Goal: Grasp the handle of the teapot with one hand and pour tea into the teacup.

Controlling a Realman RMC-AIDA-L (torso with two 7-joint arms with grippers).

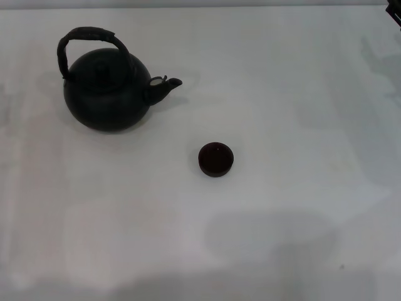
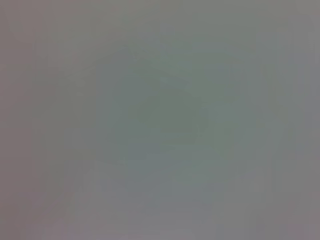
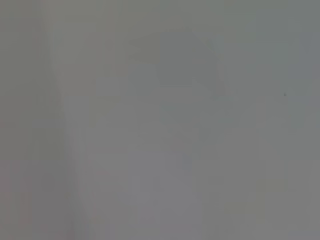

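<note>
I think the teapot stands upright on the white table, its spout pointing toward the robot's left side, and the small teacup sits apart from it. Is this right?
Not quite: the spout points toward the robot's right side, not its left. The head view shows it. The rest holds: the teapot stands upright on the white table, and the small teacup sits apart from it.

bare pale tabletop [image 3: 150,150], faint shadow

One teapot [image 1: 106,91], one teacup [image 1: 216,159], apparently nothing else countable.
</note>
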